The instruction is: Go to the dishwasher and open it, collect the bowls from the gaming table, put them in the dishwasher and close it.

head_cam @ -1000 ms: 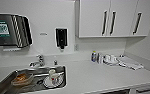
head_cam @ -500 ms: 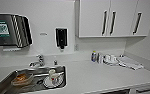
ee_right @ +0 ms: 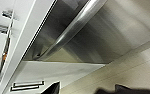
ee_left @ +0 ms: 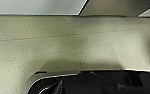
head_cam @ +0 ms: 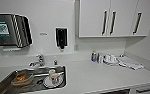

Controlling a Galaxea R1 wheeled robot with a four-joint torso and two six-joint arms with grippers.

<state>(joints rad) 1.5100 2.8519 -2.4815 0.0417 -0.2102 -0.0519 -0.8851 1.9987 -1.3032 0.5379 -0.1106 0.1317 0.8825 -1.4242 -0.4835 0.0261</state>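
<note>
In the right wrist view the dishwasher's silver-grey front (ee_right: 116, 37) sits close by, with its long metal bar handle (ee_right: 73, 30) running across it. My right gripper (ee_right: 86, 88) hovers just off that front, above pale floor, open with nothing between its dark fingertips (ee_right: 53, 88). The left wrist view holds speckled beige floor (ee_left: 73, 50) and the foot of a white cabinet. The bowls and the gaming table are out of view.
Ahead lies a white counter (head_cam: 96, 75) with a steel sink (head_cam: 6, 81) holding a brownish dish (head_cam: 22, 78) and a white cup (head_cam: 52, 73). White wall cabinets (head_cam: 111, 17), a towel dispenser (head_cam: 9, 30), bottles and cloths (head_cam: 128, 62) are by the wall.
</note>
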